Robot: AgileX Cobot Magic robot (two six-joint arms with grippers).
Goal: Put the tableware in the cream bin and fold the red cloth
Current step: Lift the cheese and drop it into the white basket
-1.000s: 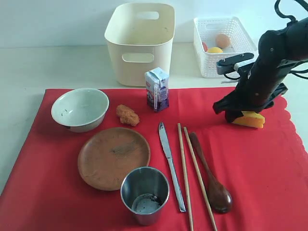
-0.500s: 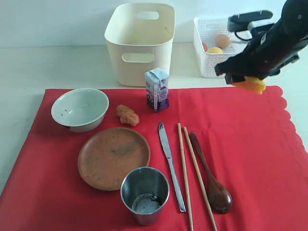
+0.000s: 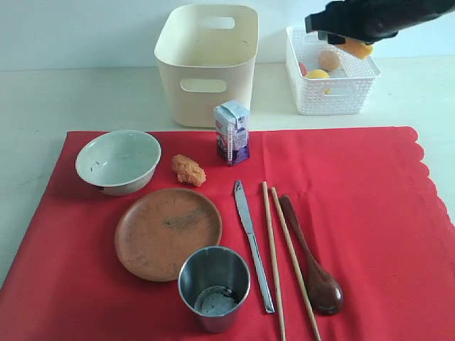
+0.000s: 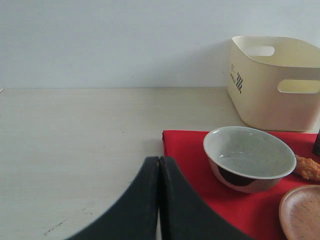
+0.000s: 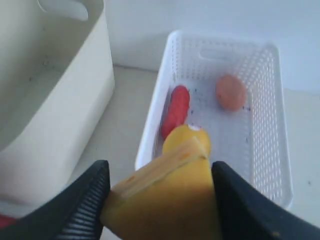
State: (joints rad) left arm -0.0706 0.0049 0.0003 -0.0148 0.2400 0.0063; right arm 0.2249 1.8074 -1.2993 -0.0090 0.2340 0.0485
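Note:
The red cloth (image 3: 370,213) lies flat under a pale bowl (image 3: 118,160), brown plate (image 3: 168,231), steel cup (image 3: 214,287), knife (image 3: 252,244), chopsticks (image 3: 283,264) and dark wooden spoon (image 3: 313,260). Behind it stands the cream bin (image 3: 207,62). My right gripper (image 3: 347,35) is shut on a yellow cheese wedge (image 5: 167,202) and hangs above the white lattice basket (image 3: 330,69). Over the bare table left of the cloth, my left gripper (image 4: 159,165) is shut on nothing; the bowl (image 4: 249,157) and cream bin (image 4: 275,82) lie beyond it.
A milk carton (image 3: 232,131) and a fried nugget (image 3: 188,170) sit on the cloth near the cream bin. The basket (image 5: 220,120) holds an egg (image 5: 230,92), a red sausage-like piece (image 5: 175,110) and a yellow fruit (image 5: 185,137).
My right gripper has lifted the cheese wedge off the cloth's right side and carried it up and back over the white basket. Nothing else has moved.

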